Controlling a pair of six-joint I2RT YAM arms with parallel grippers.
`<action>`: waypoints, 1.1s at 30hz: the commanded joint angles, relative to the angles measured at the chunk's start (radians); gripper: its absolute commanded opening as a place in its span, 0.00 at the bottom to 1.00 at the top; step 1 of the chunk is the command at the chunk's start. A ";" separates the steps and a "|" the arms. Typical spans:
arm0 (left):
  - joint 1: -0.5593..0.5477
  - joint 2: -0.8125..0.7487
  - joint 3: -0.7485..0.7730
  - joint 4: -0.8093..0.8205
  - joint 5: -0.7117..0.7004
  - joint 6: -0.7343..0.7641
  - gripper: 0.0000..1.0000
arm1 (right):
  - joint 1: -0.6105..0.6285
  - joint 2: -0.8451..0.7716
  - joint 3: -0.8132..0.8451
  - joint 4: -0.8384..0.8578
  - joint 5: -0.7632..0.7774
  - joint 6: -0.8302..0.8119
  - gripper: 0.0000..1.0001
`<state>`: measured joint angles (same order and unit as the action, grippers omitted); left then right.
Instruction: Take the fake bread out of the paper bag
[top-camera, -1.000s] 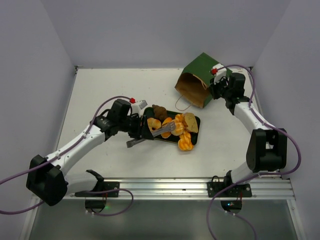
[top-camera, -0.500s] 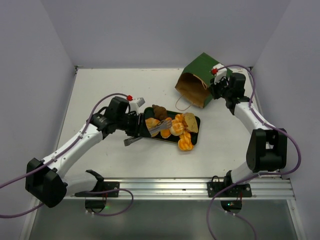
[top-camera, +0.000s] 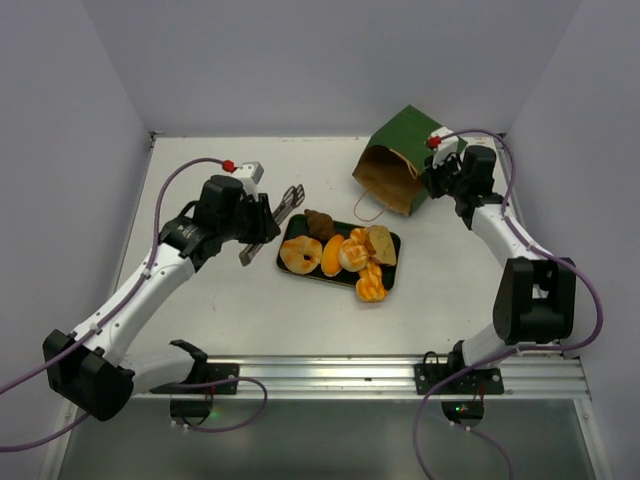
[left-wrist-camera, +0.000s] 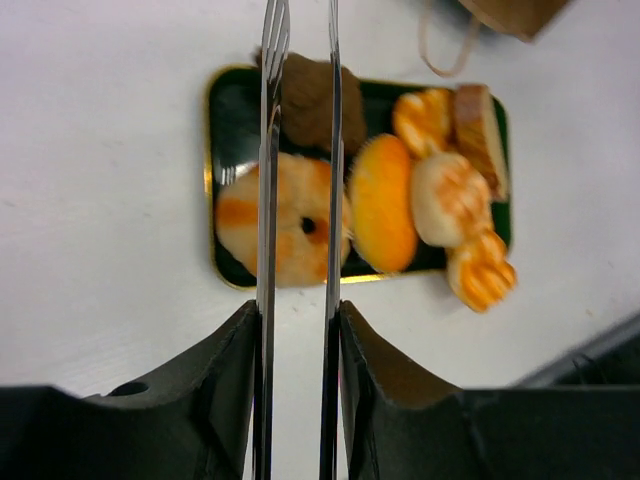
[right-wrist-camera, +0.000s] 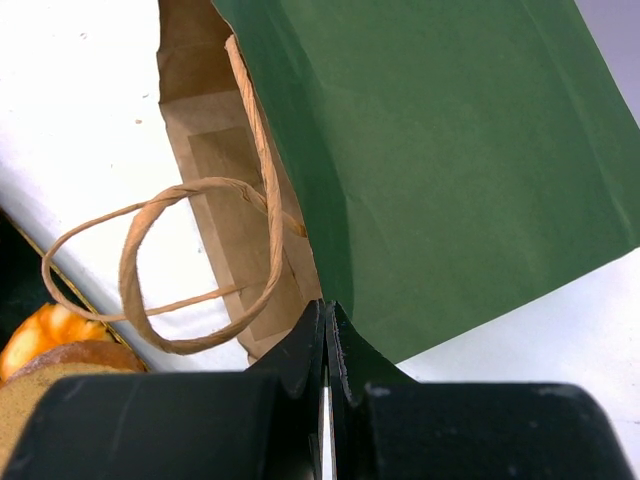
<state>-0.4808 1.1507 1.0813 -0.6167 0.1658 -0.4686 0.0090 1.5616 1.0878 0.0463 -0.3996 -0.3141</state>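
The fake bread lies on a black tray (top-camera: 290, 268): glazed ring doughnut (top-camera: 301, 254), dark brown piece (top-camera: 320, 223), orange rolls (top-camera: 343, 255), tan slice (top-camera: 382, 244), braided loaf (top-camera: 371, 287). My left gripper (top-camera: 272, 230) hovers raised, up and left of the tray, holding metal tongs. In the left wrist view its gripper (left-wrist-camera: 300, 20) frames the doughnut (left-wrist-camera: 300, 215) far below. The green paper bag (top-camera: 405, 140) lies on its side, mouth toward the tray. My right gripper (top-camera: 432, 178) is shut on the bag's wall edge (right-wrist-camera: 450, 150).
The bag's string handle (right-wrist-camera: 160, 270) loops onto the table between bag and tray. The tray (left-wrist-camera: 228, 110) sits mid-table. Grey walls close in on the left, back and right. A metal rail (top-camera: 400, 372) runs along the near edge.
My left gripper has lifted off the tray and drawn back up and to the left, leaving the doughnut uncovered on the tray. The right arm and bag have barely moved.
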 joint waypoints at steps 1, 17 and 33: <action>0.034 0.056 -0.021 0.164 -0.300 0.048 0.38 | -0.041 -0.054 -0.008 0.021 -0.038 0.017 0.00; 0.278 0.559 -0.060 0.465 -0.335 0.219 0.47 | -0.099 -0.078 -0.011 0.007 -0.099 0.047 0.00; 0.323 0.410 -0.090 0.396 -0.241 0.189 1.00 | -0.118 -0.147 0.128 -0.226 -0.113 0.118 0.00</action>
<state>-0.1665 1.6886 0.9974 -0.2306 -0.1070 -0.2745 -0.1070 1.4574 1.1046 -0.0753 -0.4980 -0.2470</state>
